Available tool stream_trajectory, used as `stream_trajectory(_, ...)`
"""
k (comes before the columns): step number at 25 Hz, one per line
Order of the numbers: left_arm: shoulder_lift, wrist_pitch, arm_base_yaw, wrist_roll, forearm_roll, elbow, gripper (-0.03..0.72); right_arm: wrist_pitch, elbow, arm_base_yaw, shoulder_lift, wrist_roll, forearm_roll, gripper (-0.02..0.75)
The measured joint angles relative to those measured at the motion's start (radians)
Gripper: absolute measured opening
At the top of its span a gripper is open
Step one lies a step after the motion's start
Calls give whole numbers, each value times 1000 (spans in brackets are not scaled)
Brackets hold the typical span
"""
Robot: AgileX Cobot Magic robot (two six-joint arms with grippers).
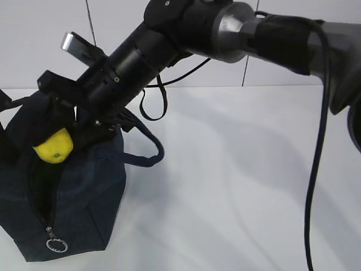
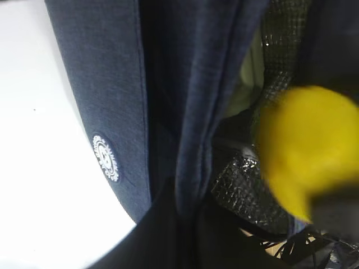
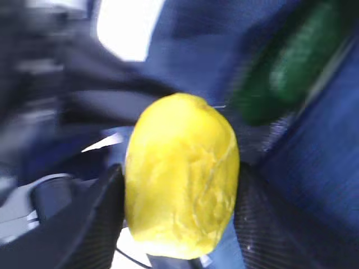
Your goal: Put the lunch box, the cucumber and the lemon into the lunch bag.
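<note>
The right arm (image 1: 237,28) slants down from upper right across the table (image 1: 254,169) to the open top of the bag (image 1: 79,192). Its gripper (image 3: 179,207) clamps the lemon (image 3: 180,196) over the opening, above the cucumber (image 3: 294,70) inside. The left gripper, unseen, is closed.

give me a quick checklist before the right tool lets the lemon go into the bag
1. Lemon gripped between the right tool's fingers: ok.
2. Lemon over the lunch bag's open mouth: ok, at the opening in the exterior view.
3. Cucumber already inside: ok, seen beyond the lemon in the right wrist view.
4. Lunch box inside: cannot tell, only a pale patch shows in the left wrist view.
5. Left tool holding the bag open: cannot tell, it is out of sight.
6. Room beneath the lemon: cannot tell, too blurred.
</note>
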Motion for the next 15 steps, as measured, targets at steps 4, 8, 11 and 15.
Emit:
stream_trajectory(4, 0, 0, 0, 0, -1, 0, 1, -7, 0, 0, 33, 5, -57, 430)
stream_trajectory(8, 0, 0, 0, 0, -2, 0, 1, -7, 0, 0, 36, 15, -170, 430)
stream_trajectory(11, 0, 0, 0, 0, -4, 0, 1, -28, 0, 0, 37, 19, -193, 430)
stream_trajectory(15, 0, 0, 0, 0, -4, 0, 1, -77, 0, 0, 52, 19, -112, 430)
